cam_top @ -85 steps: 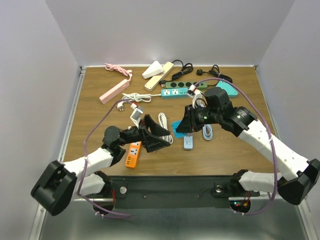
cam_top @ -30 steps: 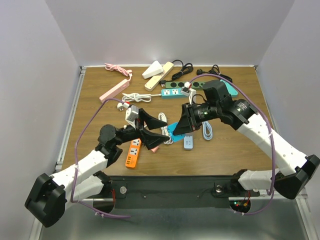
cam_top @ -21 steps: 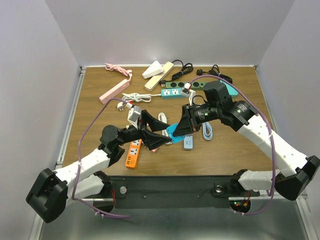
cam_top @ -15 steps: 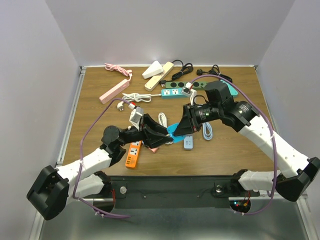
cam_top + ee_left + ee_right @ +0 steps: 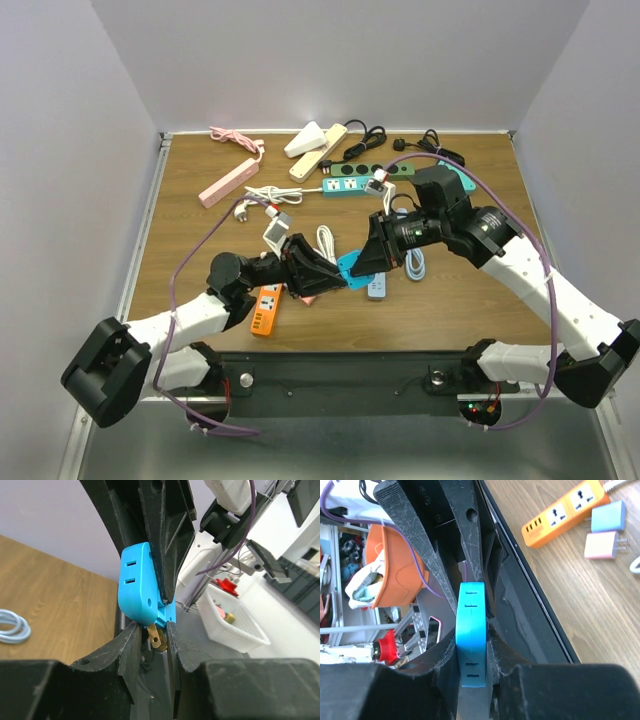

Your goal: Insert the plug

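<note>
The plug is a bright blue multi-outlet adapter [image 5: 350,266] with brass prongs [image 5: 156,636], held in the air above the table's middle. My right gripper [image 5: 370,262] is shut on the flat sides of the blue adapter [image 5: 471,630], whose slots face the right wrist camera. My left gripper [image 5: 335,278] comes from the left and its fingers [image 5: 131,642] press on the prong end of the blue adapter [image 5: 137,587], with the prongs between them. The two grippers meet nose to nose.
An orange power strip [image 5: 265,308] lies under my left arm, and a grey-blue charger [image 5: 376,288] lies below the adapter. A pink charger [image 5: 601,546] lies near the strip. A teal strip [image 5: 350,185], pink strip [image 5: 228,183] and white cable coil [image 5: 326,240] lie further back.
My left gripper's jaws were wide open a second ago and have closed onto the adapter's prong end. The left arm slid right to meet the right gripper, which rose slightly.
</note>
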You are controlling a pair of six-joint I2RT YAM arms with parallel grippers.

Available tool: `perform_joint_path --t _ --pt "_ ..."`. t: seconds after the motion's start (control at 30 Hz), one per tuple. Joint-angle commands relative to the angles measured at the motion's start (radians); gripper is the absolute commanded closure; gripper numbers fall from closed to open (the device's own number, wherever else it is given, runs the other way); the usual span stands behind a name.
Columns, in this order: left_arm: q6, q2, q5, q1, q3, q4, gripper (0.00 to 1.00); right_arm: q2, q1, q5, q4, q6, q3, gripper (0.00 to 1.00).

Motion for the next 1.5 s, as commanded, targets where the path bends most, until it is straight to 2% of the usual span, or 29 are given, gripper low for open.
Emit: perform_joint_path --t 0.0,0.1,0.2,0.63,0.97,1.0,1.1,1.13,1.17,1.27,1.3,1.37,1.43,1.47 --pt "-0.102 0.054 0.088 -0.018 -0.024 0.474 0.99 -0.006 0.0 -0.07 0.071 0.002 -0.002 1.0" --pt "-0.175 0.088 0.095 -0.018 -0.031 0.603 1.0 -0.008 -0.002 -0.078 0.072 -0.007 -0.007 1.0" --pt "-0.198 0.099 0.107 -0.017 -0.033 0.646 1.0 -0.012 0.0 -0.09 0.075 -0.011 -0.011 1.0" --pt "-0.212 0.021 0.141 -0.02 -0.027 0.657 1.0 -0.04 0.0 -0.164 0.17 0.039 -0.051 0.99" --pt "-0.222 0.015 0.14 -0.022 -0.018 0.627 0.99 -0.054 0.0 -0.147 0.184 0.056 -0.06 1.0" --pt "-0.218 0.009 0.134 -0.022 -0.016 0.61 0.86 -0.055 -0.002 -0.132 0.183 0.059 -0.059 1.0" --pt "-0.149 -0.013 0.124 -0.02 -0.009 0.488 0.66 -0.067 -0.002 -0.104 0.181 0.068 -0.053 1.0" --pt "-0.121 -0.042 0.117 -0.022 -0.007 0.443 0.52 -0.072 -0.002 -0.08 0.18 0.07 -0.05 1.0" --pt "-0.083 -0.057 0.112 -0.022 -0.005 0.388 0.46 -0.075 0.0 -0.07 0.178 0.068 -0.047 1.0" --pt "0.066 -0.144 0.063 -0.018 0.024 0.072 0.26 -0.089 -0.002 -0.017 0.166 0.076 -0.042 1.0" --pt "0.137 -0.161 0.049 -0.014 0.03 0.01 0.24 -0.09 0.0 0.0 0.161 0.074 -0.039 1.0" --pt "0.201 -0.198 0.025 -0.003 0.048 -0.159 0.23 -0.089 -0.002 0.025 0.137 0.065 -0.025 1.0" --pt "0.259 -0.258 -0.02 0.02 0.054 -0.258 0.21 -0.078 -0.002 0.082 0.085 0.056 -0.016 0.99" --pt "0.308 -0.298 -0.084 0.029 0.059 -0.363 0.19 -0.075 -0.004 0.129 0.042 0.045 -0.007 1.0"
